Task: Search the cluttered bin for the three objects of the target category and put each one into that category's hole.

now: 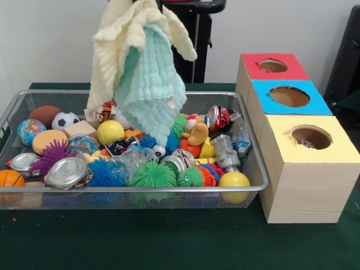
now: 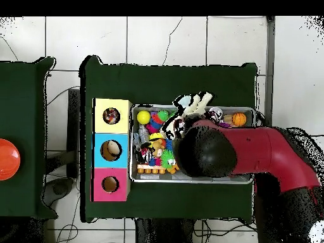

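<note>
A cream cloth (image 1: 121, 42) and a mint green cloth (image 1: 151, 84) hang together in a bunch over the middle of the wire bin (image 1: 247, 188). They are held from above the picture's top edge, where the gripper is hidden behind the folds. The mint cloth's lower tip reaches down to the clutter. In the overhead view the red and black arm (image 2: 253, 152) stretches over the bin (image 2: 250, 180) and covers most of it, and the cloths (image 2: 193, 104) poke out at its far side. Red (image 1: 273, 66), blue (image 1: 289, 96) and yellow (image 1: 310, 136) boxes, each with a round hole, stand beside the bin.
The bin holds several balls, spiky rubber balls (image 1: 153, 175), crushed cans (image 1: 66, 171), a soft toy (image 1: 197, 132) and wooden blocks (image 1: 80, 129). Something metallic shows inside the yellow box's hole. An orange disc (image 2: 7, 159) lies on a second table.
</note>
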